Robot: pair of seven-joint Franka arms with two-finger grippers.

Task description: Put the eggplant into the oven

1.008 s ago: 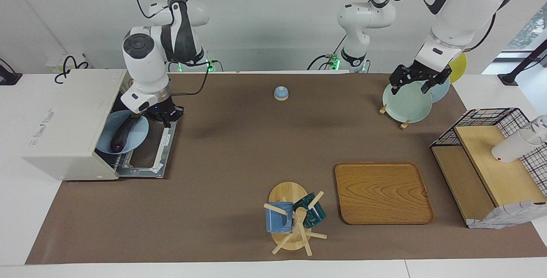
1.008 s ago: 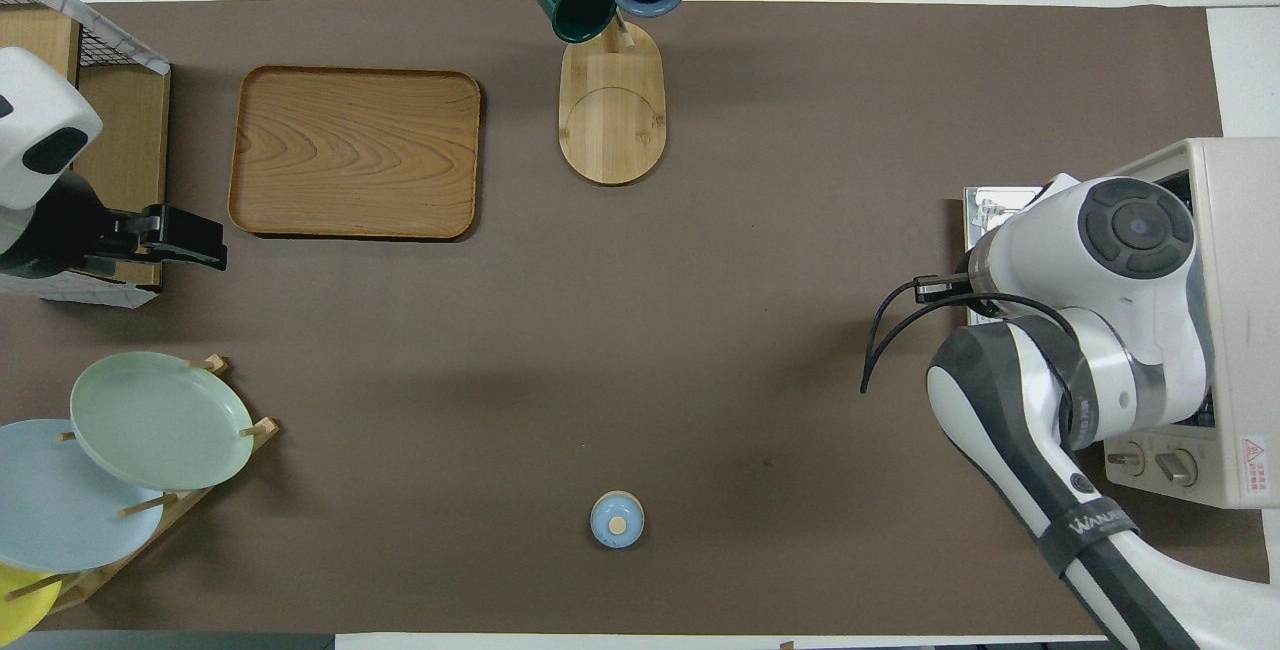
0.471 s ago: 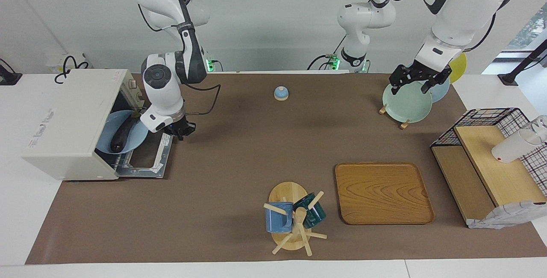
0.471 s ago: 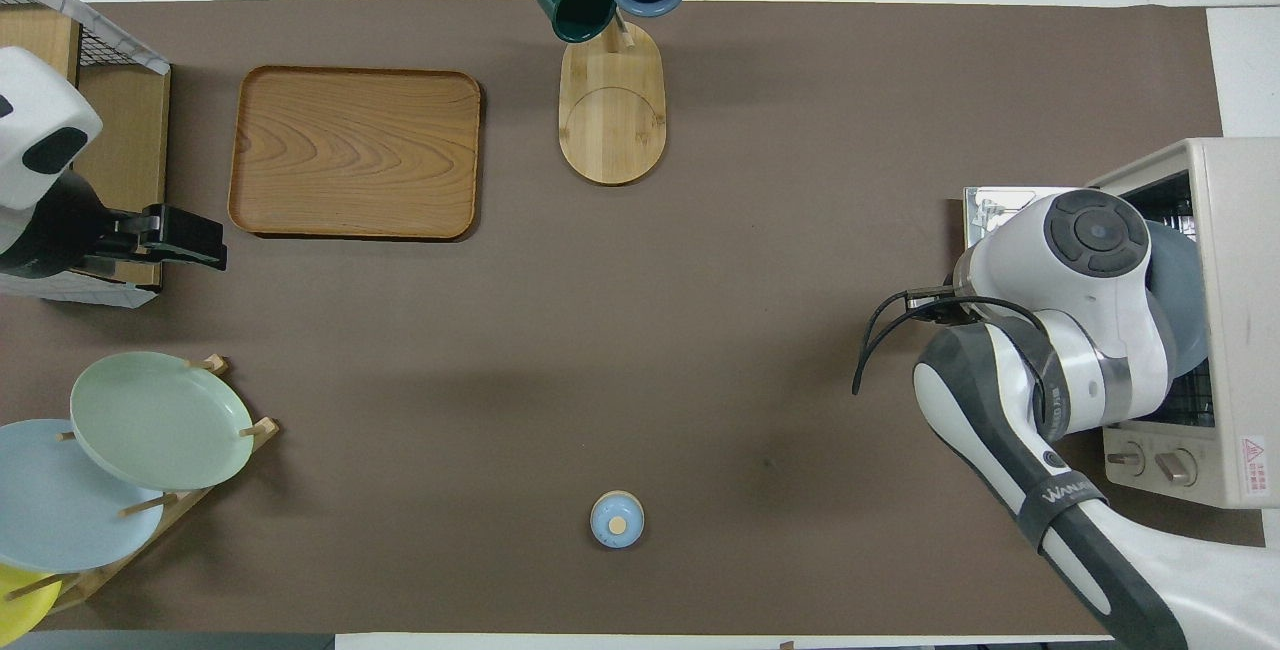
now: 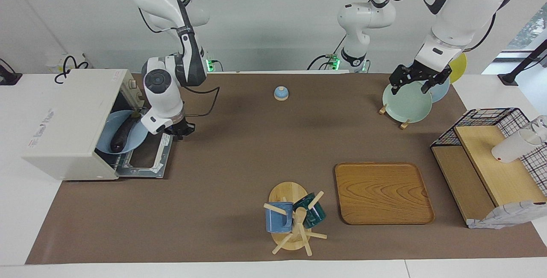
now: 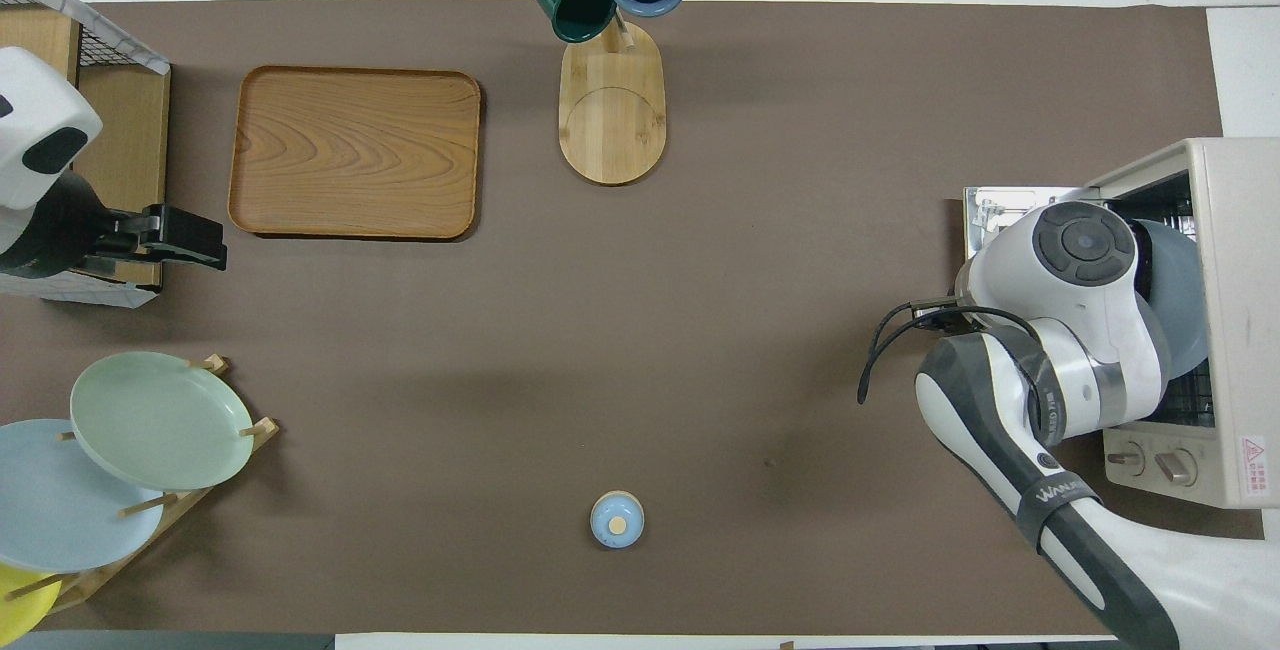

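Note:
The off-white oven (image 5: 68,119) stands at the right arm's end of the table, its door (image 5: 147,160) folded down flat. The dark eggplant (image 5: 123,131) lies on a blue plate (image 5: 107,139) on the rack inside the oven. My right gripper (image 5: 181,130) hangs over the door's edge, just outside the oven and apart from the plate. In the overhead view the right arm hides the eggplant, and only the oven (image 6: 1240,310) and the plate's rim (image 6: 1180,315) show. My left gripper (image 5: 411,85) waits high between the plate rack and the shelf, and it also shows in the overhead view (image 6: 190,238).
A rack with a green plate (image 5: 407,103) and other plates stands near the left arm. A small blue lidded pot (image 5: 280,93) sits mid-table near the robots. A wooden tray (image 5: 382,192), a mug tree (image 5: 292,218) and a wire-and-wood shelf (image 5: 491,167) lie farther out.
My right gripper has come down lower over the door's edge. The plate and eggplant stay in the oven. The left arm has not moved.

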